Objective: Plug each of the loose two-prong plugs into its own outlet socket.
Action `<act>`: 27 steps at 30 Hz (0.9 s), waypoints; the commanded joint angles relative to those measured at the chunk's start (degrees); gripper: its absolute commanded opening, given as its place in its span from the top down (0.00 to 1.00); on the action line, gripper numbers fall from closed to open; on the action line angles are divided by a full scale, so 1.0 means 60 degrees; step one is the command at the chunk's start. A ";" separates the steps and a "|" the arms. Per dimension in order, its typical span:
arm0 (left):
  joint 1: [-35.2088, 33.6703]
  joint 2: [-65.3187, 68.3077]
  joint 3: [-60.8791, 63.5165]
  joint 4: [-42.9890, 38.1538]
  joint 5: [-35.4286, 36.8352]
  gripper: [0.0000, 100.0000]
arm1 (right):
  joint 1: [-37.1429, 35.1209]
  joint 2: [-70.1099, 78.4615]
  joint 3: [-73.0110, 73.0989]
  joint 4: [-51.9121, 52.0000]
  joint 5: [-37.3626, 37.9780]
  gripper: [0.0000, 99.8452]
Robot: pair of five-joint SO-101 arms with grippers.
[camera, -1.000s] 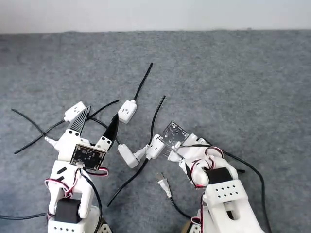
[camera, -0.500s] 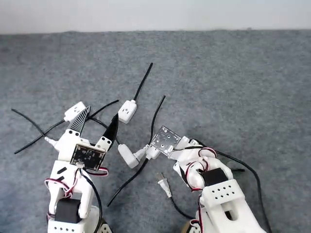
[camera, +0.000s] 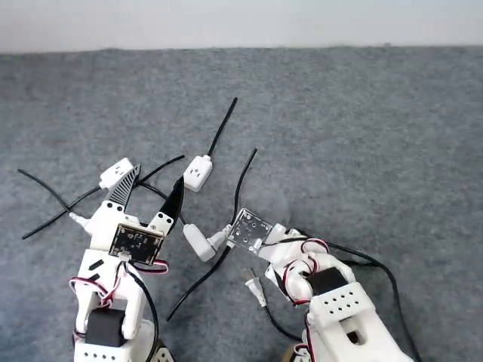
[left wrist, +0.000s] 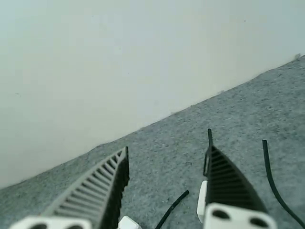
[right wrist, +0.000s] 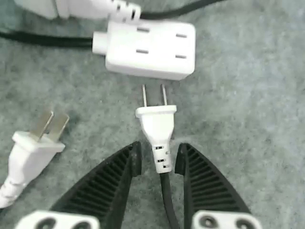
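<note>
In the right wrist view a white two-prong plug lies on the carpet, prongs aimed at a white outlet block a short gap ahead. My right gripper straddles the plug's ribbed tail, open, with a narrow gap on each side. A second loose plug lies beside it, also seen in the high view. My left gripper stands open and holds nothing, between two white outlets. Its fingers point at the wall.
Black cords trail across the grey carpet. Another white plug body lies between the arms, joined to a different white block. The right arm hangs over the outlet block. A pale wall bounds the far edge.
The right arm has swung left and slightly nearer, bringing its wrist over the outlet block. The left arm has not moved.
</note>
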 commanded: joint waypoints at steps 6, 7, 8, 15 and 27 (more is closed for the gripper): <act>0.0044 -0.0088 -0.0095 -0.0278 0.0059 0.74 | -0.0037 -0.0051 -0.0029 0.0286 0.0132 0.86; 0.0044 -0.0088 -0.0095 -0.0278 0.0059 0.74 | -0.0037 -0.0051 -0.0029 0.0286 0.0132 0.86; 0.0044 -0.0088 -0.0095 -0.0278 0.0059 0.74 | -0.0037 -0.0051 -0.0029 0.0300 0.0132 0.86; 0.0044 -0.0088 -0.0095 -0.0278 0.0059 0.74 | -0.0037 -0.0051 0.0147 0.0359 0.0571 0.87; 0.0029 -0.0088 -0.0095 -0.0278 0.0059 0.74 | 0.0095 -0.0037 -0.1231 0.0344 -0.0190 0.86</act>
